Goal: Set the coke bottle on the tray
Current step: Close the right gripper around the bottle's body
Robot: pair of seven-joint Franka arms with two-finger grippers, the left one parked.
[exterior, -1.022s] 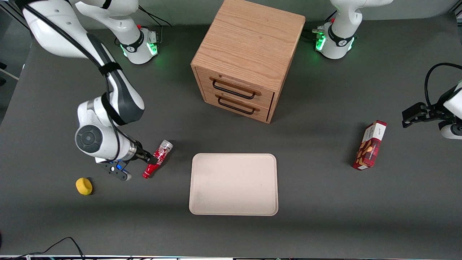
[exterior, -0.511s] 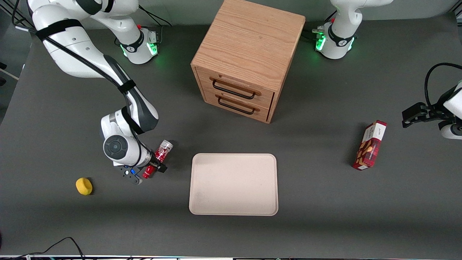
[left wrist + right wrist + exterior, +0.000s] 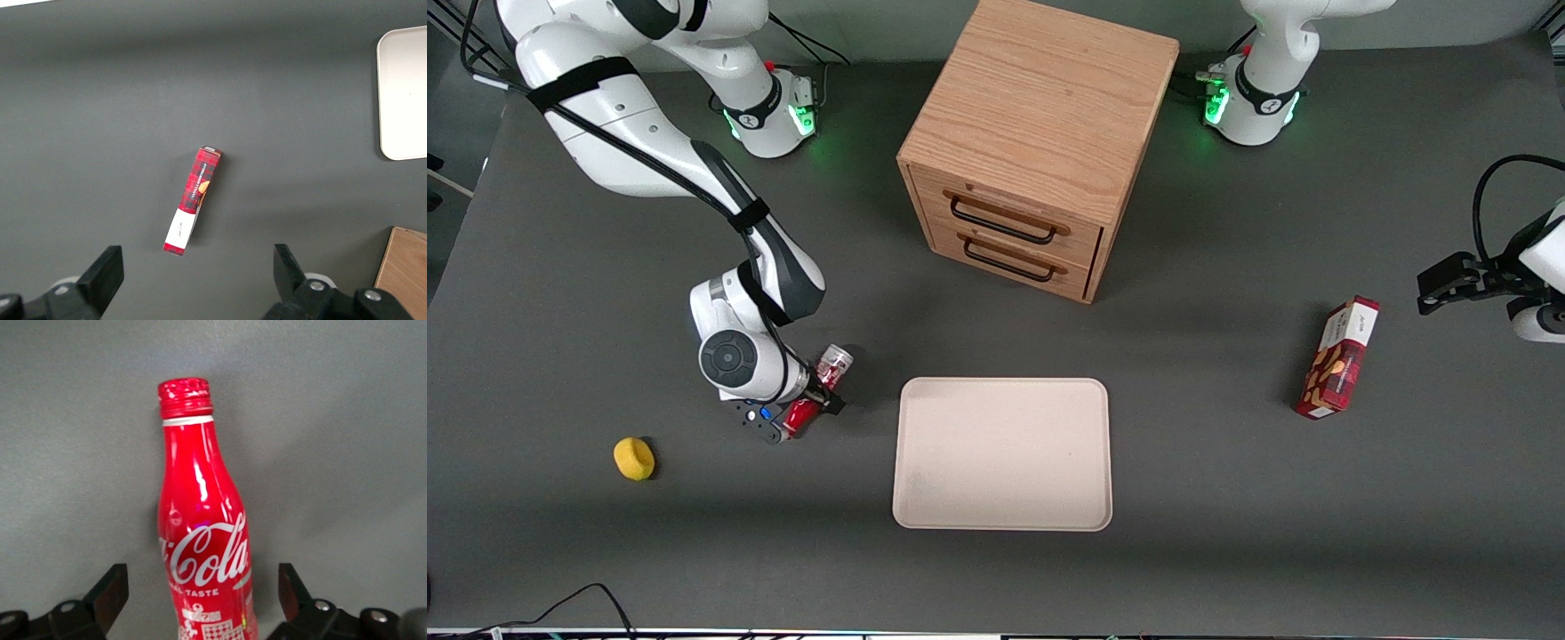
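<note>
**Bottle lying on the dark counter, tool spread around it**

The coke bottle [image 3: 819,392] is seen lying on its side on the counter [image 3: 1227,498], just beside the tray [image 3: 1002,453] at the working arm's end and not touching it. Its silver-grey base is turned toward the cabinet [image 3: 1040,147], and its red cap toward the front camera. In the right wrist view the coke bottle [image 3: 203,547] is shown with the two fingers [image 3: 110,593] spread wide, one on each side of its body, with counter visible in the gaps. The tool [image 3: 811,405] is held low over the bottle's body.

The tray is laid flat, nearer the front camera than the two-drawer wooden cabinet, both of whose drawers are closed. The counter is covered in a matte dark grey surface. A small yellow object [image 3: 634,459] is found toward the working arm's end, and a red snack box [image 3: 1337,358] toward the parked arm's end.
</note>
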